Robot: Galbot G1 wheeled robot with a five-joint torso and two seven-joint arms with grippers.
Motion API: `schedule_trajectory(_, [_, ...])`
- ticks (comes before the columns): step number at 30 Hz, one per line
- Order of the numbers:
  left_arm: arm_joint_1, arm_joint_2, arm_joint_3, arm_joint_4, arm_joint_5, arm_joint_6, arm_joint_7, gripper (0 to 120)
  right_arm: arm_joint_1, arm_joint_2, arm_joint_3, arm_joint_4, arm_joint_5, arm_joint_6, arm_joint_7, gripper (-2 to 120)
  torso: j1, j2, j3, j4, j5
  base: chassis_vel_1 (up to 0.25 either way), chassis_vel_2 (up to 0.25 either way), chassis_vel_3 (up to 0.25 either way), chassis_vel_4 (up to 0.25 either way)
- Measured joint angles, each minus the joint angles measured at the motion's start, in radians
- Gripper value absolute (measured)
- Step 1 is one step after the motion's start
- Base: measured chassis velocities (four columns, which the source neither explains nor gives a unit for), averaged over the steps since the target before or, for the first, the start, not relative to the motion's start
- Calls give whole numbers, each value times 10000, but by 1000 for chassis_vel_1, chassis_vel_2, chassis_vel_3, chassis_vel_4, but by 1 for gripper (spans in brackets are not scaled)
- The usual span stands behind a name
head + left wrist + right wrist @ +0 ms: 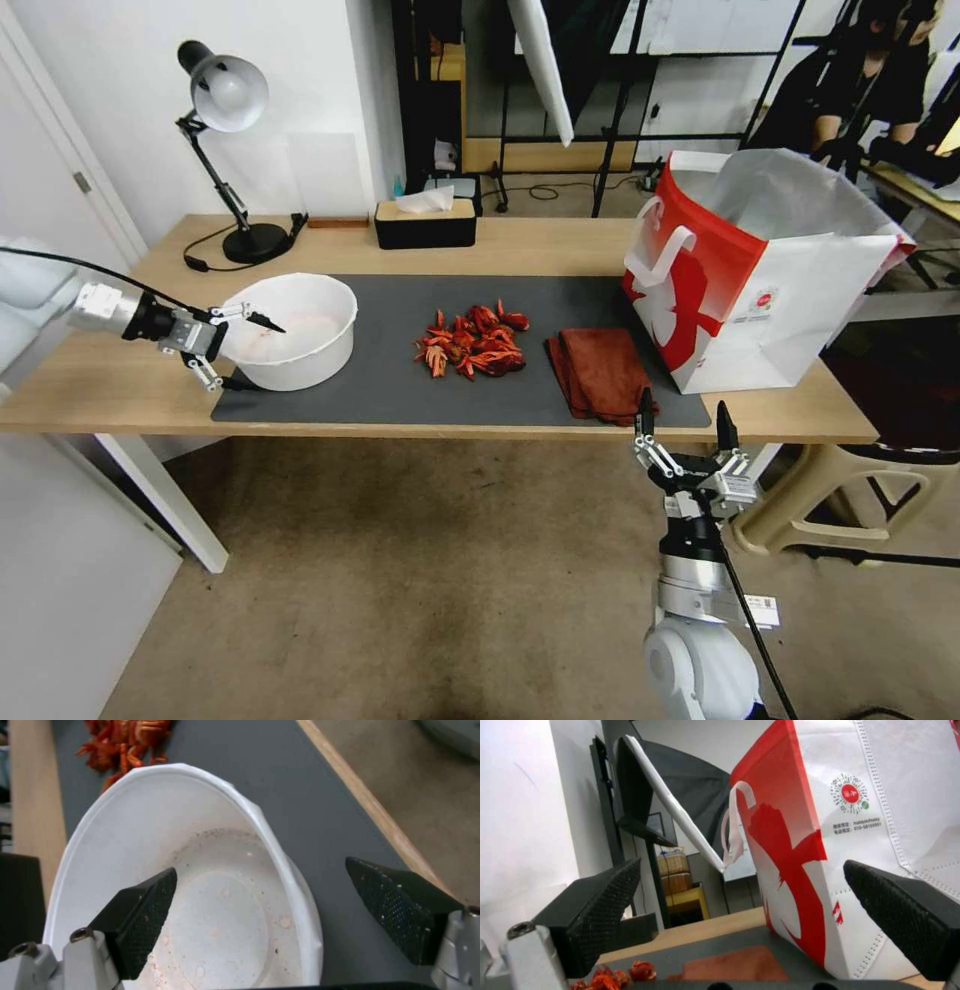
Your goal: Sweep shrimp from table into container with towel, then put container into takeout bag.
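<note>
Shrimp (472, 343) lie heaped mid-mat on our surface (560, 245) in the head view, thin-legged and glossy red. The round white bowl (295, 330) sits to their left and the folded rust-brown towel (598, 372) just to their right, so it looks laid out for a sweep across the mat toward the bowl. Beyond the towel stands the boxy red-and-white bag (745, 270), mouth open, loop handles drooping. Our left tool (237, 348) is at the bowl's near-left wall, fingers spread astride the rim; our right tool (683, 422) hovers at the front edge near the towel, fingers apart, holding nothing.

From the left wrist, one textured black pad (142, 915) hangs inside the smooth, faintly stained bowl (150, 832), the other outside over the grey mat (295, 787) — we judge a rim grasp is being lined up.

From the right wrist, spread pads (602, 907) frame the stitched bag (830, 843) and the soft towel (730, 967) below.
</note>
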Motion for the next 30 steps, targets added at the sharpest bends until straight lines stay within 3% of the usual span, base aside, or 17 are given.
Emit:
schedule_trajectory(9, [-485, -378, -17, 65, 950, 61, 1106, 89, -12, 12, -19, 49, -11, 0, 2, 100, 0, 0, -1, 1, 2, 0, 0, 0, 0])
schedule_trajectory(12, [-647, -517, -122, 24, 1691, 264, 1658, 88, -81, -5, -5, 105, -1, 18, 2, 100, 0, 0, -1, 0, 2, 0, 0, 0, 0])
schedule_trajectory(17, [-770, -706, -189, 164, 2251, 341, 1827, 88, -126, -4, -30, 151, 0, 35, -6, 100, 0, 0, -1, 1, 2, 0, 0, 0, 0])
schedule_trajectory(21, [-755, -965, -475, 248, 3281, 558, 1983, 84, -161, -19, -38, 201, 0, 48, -15, 100, 0, 0, -1, -1, 3, 0, 0, 0, 0])
schedule_trajectory(30, [-342, -1004, -1121, -76, 4318, 625, 1982, 79, -183, -69, -11, 248, 41, 59, -18, 100, 0, 0, -1, -1, 0, 0, 0, 0, 0])
